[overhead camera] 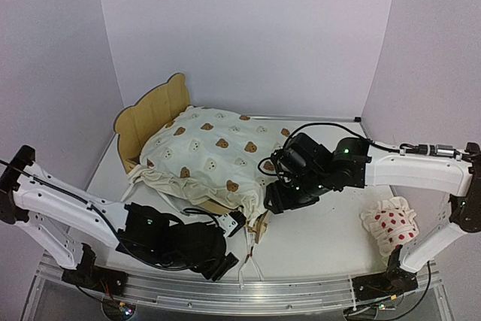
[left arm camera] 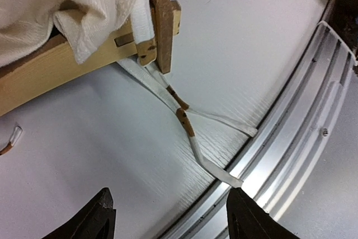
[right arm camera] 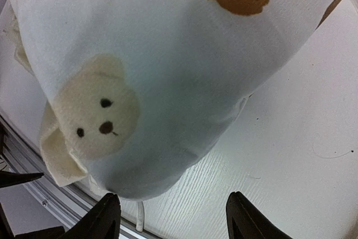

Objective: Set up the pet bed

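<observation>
The plywood pet bed (overhead camera: 150,114) stands at the left back with its bear-ear headboard upright. The cream bear-print cushion (overhead camera: 214,152) lies over it and overhangs the near corner. My left gripper (overhead camera: 228,264) is open and empty, low near the table's front edge. In the left wrist view the gripper (left arm camera: 170,208) hovers over the cushion's white ties (left arm camera: 184,118), which trail from the bed's wooden corner (left arm camera: 163,26). My right gripper (overhead camera: 274,201) is open at the cushion's near right corner. In the right wrist view the gripper (right arm camera: 173,208) sits right at the cushion's corner, its left fingertip meeting the edge.
The white red-dotted pillow (overhead camera: 391,223) lies at the right, beside the right arm. An aluminium rail (left arm camera: 313,110) runs along the table's front edge (overhead camera: 225,291). White walls close the left, back and right sides.
</observation>
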You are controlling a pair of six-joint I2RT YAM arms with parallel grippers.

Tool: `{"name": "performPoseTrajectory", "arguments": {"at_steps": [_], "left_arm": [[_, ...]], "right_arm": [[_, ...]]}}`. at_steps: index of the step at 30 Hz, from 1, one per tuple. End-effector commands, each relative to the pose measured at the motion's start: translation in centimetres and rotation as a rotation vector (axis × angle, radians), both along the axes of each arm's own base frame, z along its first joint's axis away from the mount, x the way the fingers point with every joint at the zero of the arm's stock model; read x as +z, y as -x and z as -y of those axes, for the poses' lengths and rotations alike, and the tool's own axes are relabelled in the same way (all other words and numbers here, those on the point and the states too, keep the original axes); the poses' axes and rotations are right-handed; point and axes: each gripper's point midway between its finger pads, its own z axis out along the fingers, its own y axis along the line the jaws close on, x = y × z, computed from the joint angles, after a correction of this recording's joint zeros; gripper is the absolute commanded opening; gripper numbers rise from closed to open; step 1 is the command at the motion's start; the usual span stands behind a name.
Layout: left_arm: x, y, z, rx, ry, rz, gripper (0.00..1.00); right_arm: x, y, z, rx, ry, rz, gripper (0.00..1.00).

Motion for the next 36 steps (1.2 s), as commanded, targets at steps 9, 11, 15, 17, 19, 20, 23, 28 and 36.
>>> {"name": "performPoseTrajectory", "arguments": {"at_steps": [9,11,15,17,19,20,23,28,36], "left_arm": [[-6.8,-2.4,4.2,-0.010,-0.058,-0.137,0.62],[-7.0,-2.1,4.6,-0.030,-0.053,-0.146,0.62],[-7.2,-2.3,4.9,-0.030,-0.067,-0.140,0.62],[-7.0,-2.2,5.1,-0.035,-0.063,-0.147,0.63],[-6.9,-2.0,5.1,-0.041,-0.063,-0.155,0.64],[-7.0,-1.9,5.1,-0.042,-0.067,-0.160,0.64],[-7.3,-1.8,4.8,-0.043,-0.083,-0.169,0.65],[-6.1,-1.6,5.0,-0.042,-0.070,-0.185,0.67],[-7.5,-1.0,5.7,-0.068,-0.100,-0.218,0.65]], "right_arm": [[-3.3,1.1,-1.1,0.009,-0.017,-0.074,0.58],[-4.0,1.2,-1.1,0.007,-0.011,-0.082,0.58],[-5.0,1.0,-1.5,0.011,0.003,-0.091,0.57],[-5.4,0.9,-1.8,0.016,0.006,-0.093,0.57],[-5.7,0.8,-1.9,0.019,0.012,-0.090,0.57],[-5.7,0.7,-1.9,0.017,0.014,-0.088,0.57],[-5.0,0.5,-1.7,0.013,0.006,-0.065,0.57],[-3.1,0.4,-1.7,0.016,-0.035,-0.032,0.57],[-2.7,0.8,-2.7,0.029,-0.069,-0.066,0.57]]}}
